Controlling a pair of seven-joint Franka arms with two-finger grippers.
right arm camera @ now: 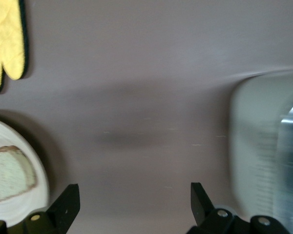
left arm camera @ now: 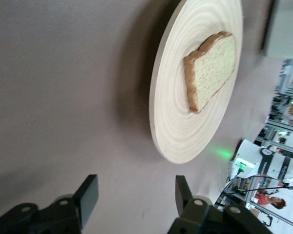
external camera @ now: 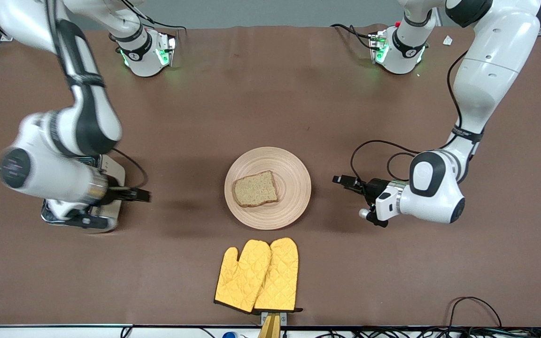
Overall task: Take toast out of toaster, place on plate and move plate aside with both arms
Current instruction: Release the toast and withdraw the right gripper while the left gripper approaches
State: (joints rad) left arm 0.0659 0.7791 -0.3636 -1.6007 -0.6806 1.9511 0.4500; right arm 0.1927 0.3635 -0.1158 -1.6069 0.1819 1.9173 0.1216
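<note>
The toast [external camera: 255, 188] lies flat on the round pale wooden plate [external camera: 294, 176] in the middle of the table. My left gripper [external camera: 339, 180] hangs low beside the plate's rim, toward the left arm's end of the table. It is open, with only bare table between its fingers. In the left wrist view the plate [left arm camera: 180, 126] and the toast [left arm camera: 210, 70] lie just ahead of the left gripper [left arm camera: 136, 195]. My right gripper [external camera: 142, 195] is open and holds nothing, between the toaster and the plate. The right wrist view shows the right gripper [right arm camera: 134, 202] over bare table, with the plate [right arm camera: 24, 204] and the toast [right arm camera: 10, 173] at the frame's edge.
A silver toaster [external camera: 82, 213] stands under the right arm's wrist, toward that arm's end of the table; the toaster [right arm camera: 266, 146] also shows in the right wrist view. A pair of yellow oven mitts [external camera: 257, 276] lies nearer to the front camera than the plate.
</note>
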